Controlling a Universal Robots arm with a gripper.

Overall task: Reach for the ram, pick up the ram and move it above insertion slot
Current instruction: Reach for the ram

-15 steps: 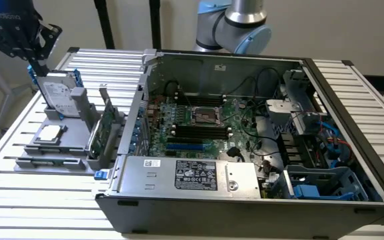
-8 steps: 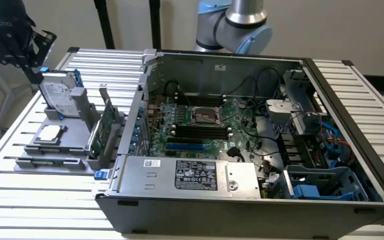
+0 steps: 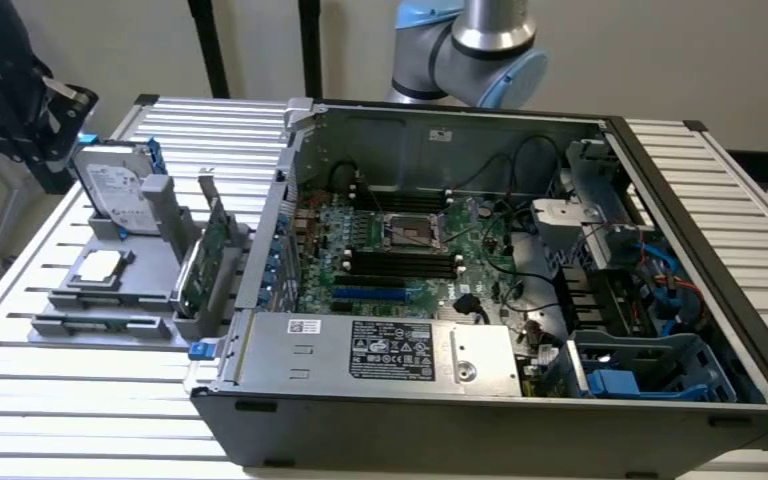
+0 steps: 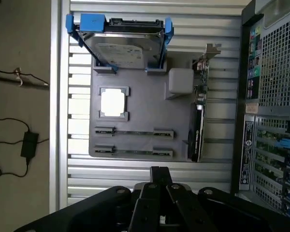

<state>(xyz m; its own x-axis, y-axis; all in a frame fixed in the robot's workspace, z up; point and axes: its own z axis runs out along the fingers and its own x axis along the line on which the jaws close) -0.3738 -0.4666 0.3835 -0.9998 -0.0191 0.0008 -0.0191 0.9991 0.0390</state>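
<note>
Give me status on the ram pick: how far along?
Done: nothing visible yet. In hand: the gripper is shut and empty, hovering over the slatted table beside the gray tray. The ram sticks sit edge-on in the tray's holders, untouched. Left: grasp, lift, and carry above the black insertion slots on the motherboard.

tray (image 4: 145, 108) top probably open, card (image 4: 197, 133) alongside

The hard drive (image 4: 121, 48) was silver with blue rails, the holder tray (image 4: 145, 111) was grey, the motherboard (image 3: 458, 235) was green, the table (image 3: 704, 190) had shiny silver stripes, the robot arm (image 3: 471, 45) was grey and light blue, and the gripper (image 4: 159, 174) was black.
</note>
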